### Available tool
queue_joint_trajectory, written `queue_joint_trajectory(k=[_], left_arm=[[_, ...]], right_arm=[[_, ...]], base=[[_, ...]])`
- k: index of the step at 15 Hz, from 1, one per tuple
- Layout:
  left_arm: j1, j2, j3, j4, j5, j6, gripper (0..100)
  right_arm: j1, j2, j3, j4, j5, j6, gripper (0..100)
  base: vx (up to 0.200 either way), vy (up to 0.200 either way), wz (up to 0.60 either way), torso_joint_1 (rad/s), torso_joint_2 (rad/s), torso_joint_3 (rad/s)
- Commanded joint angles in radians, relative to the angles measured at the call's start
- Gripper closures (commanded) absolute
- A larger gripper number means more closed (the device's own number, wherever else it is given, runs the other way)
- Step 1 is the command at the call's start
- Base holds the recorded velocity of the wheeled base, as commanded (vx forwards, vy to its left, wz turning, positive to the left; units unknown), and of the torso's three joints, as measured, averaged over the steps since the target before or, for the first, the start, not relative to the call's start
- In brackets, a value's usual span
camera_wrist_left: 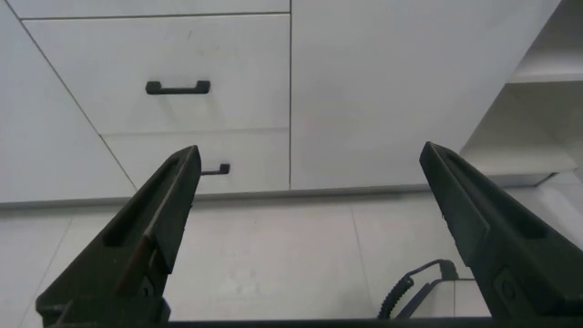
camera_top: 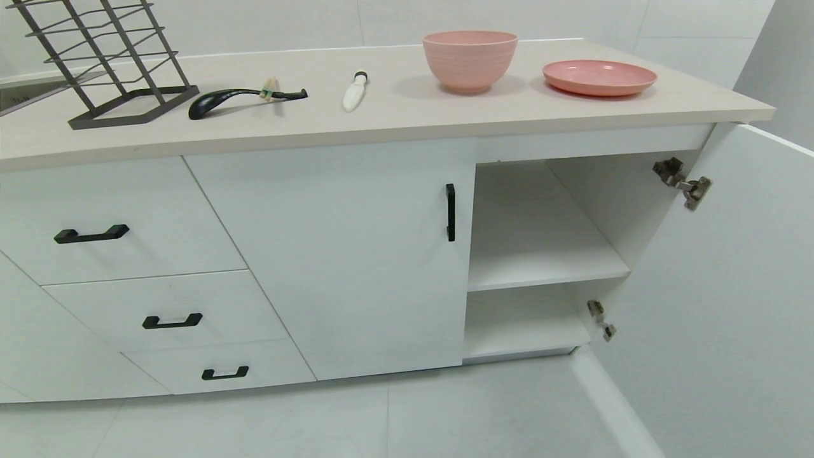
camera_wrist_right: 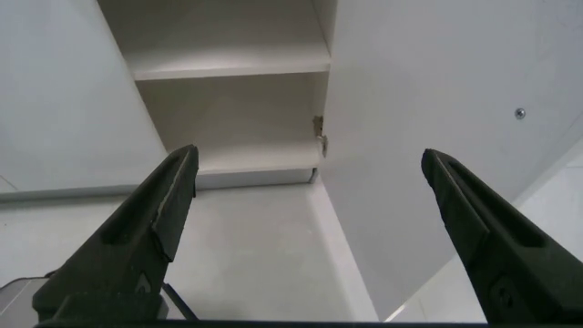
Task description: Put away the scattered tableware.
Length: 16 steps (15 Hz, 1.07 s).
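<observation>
On the beige counter (camera_top: 394, 117) stand a pink bowl (camera_top: 469, 60) and, right of it, a pink plate (camera_top: 599, 77). Further left lie a white-handled utensil (camera_top: 354, 91) and a black ladle (camera_top: 235, 100) with a tan tie on its handle. My left gripper (camera_wrist_left: 310, 159) is open and hangs low in front of the drawers (camera_wrist_left: 178, 87), nothing between its fingers. My right gripper (camera_wrist_right: 310, 164) is open too, low before the open cabinet (camera_wrist_right: 232, 68), holding nothing.
A black wire rack (camera_top: 105, 60) stands at the counter's left, beside a sink edge (camera_top: 25, 92). The right cabinet door (camera_top: 731, 286) is swung wide open, showing two bare shelves (camera_top: 540, 261). The middle door with its black handle (camera_top: 450, 212) is closed. Pale floor tiles (camera_top: 381, 420) lie below.
</observation>
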Motion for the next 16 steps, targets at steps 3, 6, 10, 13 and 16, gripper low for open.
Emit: queue_joint_trajectory(k=[3, 6, 10, 13, 16], left_arm=[[0.001, 0.003, -0.002, -0.001, 0.000, 0.001, 0], [0.001, 0.003, -0.002, -0.001, 0.000, 0.001, 0], [0.001, 0.003, -0.002, 0.001, 0.000, -0.001, 0], [0.001, 0.003, -0.002, 0.001, 0.000, -0.001, 0], [0.001, 0.003, -0.002, 0.001, 0.002, -0.004, 0]], right_arm=[[0.000, 0.000, 0.000, 0.000, 0.000, -0.001, 0], [0.000, 0.000, 0.000, 0.000, 0.000, -0.001, 0], [0.000, 0.000, 0.000, 0.000, 0.000, -0.001, 0], [0.000, 0.000, 0.000, 0.000, 0.000, -0.001, 0], [0.000, 0.000, 0.000, 0.000, 0.000, 0.001, 0]], base=[[0.200, 0.000, 0.00, 0.002, 0.01, 0.004], [0.200, 0.000, 0.00, 0.001, 0.00, -0.001], [0.050, 0.000, 0.00, 0.002, 0.00, 0.001], [0.000, 0.000, 0.00, 0.000, 0.00, 0.000], [0.000, -0.200, 0.00, 0.002, 0.00, -0.004]])
